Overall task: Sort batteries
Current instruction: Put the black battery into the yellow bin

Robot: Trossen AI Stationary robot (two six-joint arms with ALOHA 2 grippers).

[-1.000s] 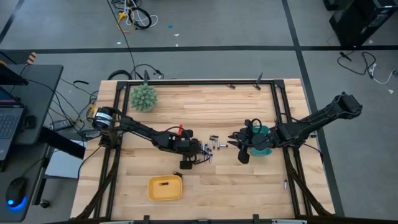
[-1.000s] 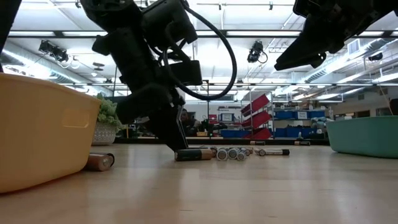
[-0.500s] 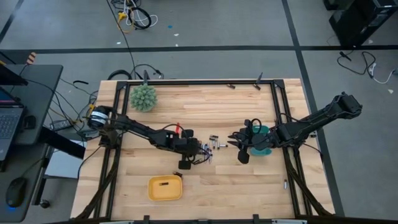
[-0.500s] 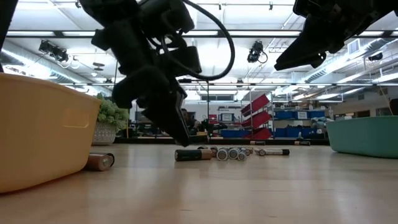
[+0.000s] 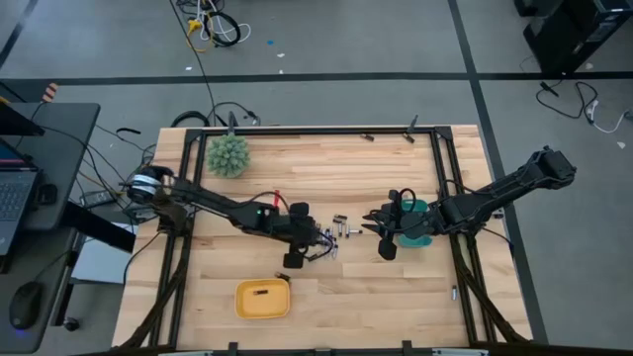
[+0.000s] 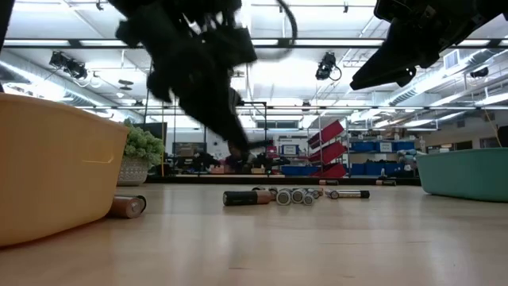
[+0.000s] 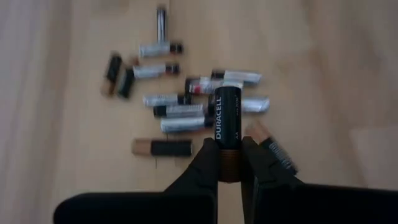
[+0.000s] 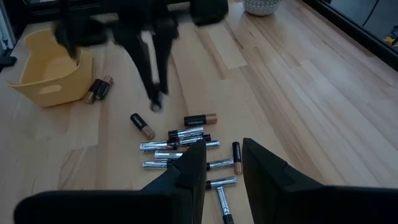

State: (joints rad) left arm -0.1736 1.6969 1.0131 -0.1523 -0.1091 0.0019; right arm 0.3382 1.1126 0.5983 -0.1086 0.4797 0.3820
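Observation:
Several batteries [image 7: 180,106] lie in a loose heap on the wooden table [image 5: 376,287], dark ones and silvery ones mixed. My left gripper [image 7: 230,163] hangs above the heap [image 5: 336,231], shut on a black battery with a copper end [image 7: 227,115]. In the low view it [image 6: 238,147] hangs blurred above the batteries [image 6: 278,195]. My right gripper [image 8: 224,168] stands open beside the heap, close to the teal tray [image 5: 417,223], with nothing between its fingers. My left gripper pinches the black battery by its copper end [image 7: 229,169] between the two fingers. The fingers come slanting down from the table's left side and lie along the battery, whose black length sticks out ahead of them. The battery is lifted clear of the table.
A yellow tray [image 5: 262,299] sits near the front edge, with two batteries [image 8: 98,89] lying beside it. A spiky green ball [image 5: 228,154] stands at the far left. The right arm [image 5: 495,198] reaches in from the right edge.
My left gripper has risen from the table at the heap, staying shut, and the black battery has come up with it, clear of the wood. The other batteries lie as before.

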